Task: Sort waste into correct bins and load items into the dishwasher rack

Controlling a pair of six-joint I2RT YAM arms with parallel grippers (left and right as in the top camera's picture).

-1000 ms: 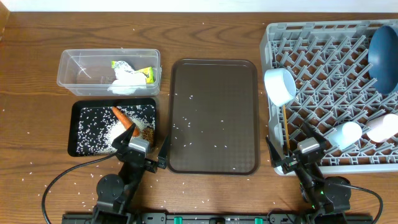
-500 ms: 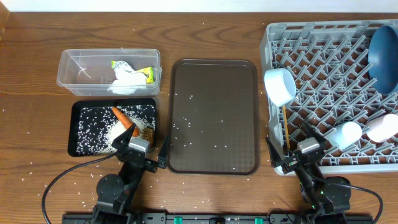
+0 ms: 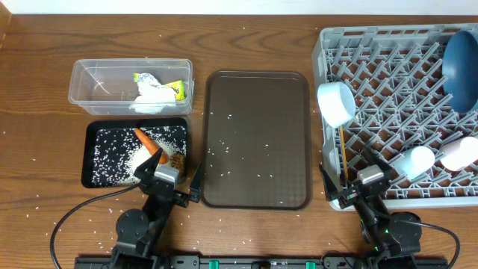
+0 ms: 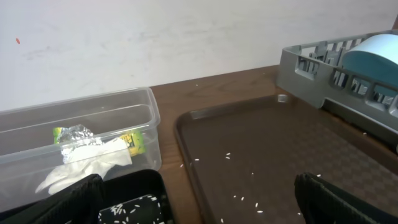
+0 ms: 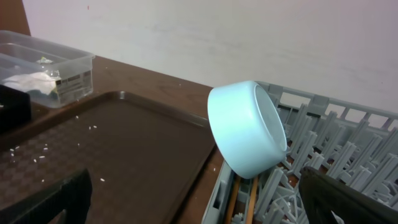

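Note:
The grey dishwasher rack (image 3: 326, 35) at the right holds the dark-blue plate (image 3: 461, 67), the white bowl (image 3: 415, 161), the pink-and-white cup (image 3: 457, 153), the light-blue bowl (image 3: 336, 102) and the chopsticks (image 3: 342, 153). The clear tub (image 3: 75, 86) holds white tissue (image 3: 153, 96), foil (image 3: 146, 78) and the yellow-green wrapper (image 3: 175, 90). The black tray (image 3: 87, 157) holds rice (image 3: 119, 153), the carrot (image 3: 147, 140) and the brown lump (image 3: 178, 160). My left gripper (image 3: 170, 179) is open and empty over the gap between black tray and brown tray. My right gripper (image 3: 351, 175) is open and empty at the rack's front-left corner.
The brown serving tray (image 3: 258, 138) lies in the middle with scattered rice grains on it. Loose grains dot the wooden table. In the right wrist view the light-blue bowl (image 5: 245, 130) leans on its side above the chopsticks (image 5: 239, 196).

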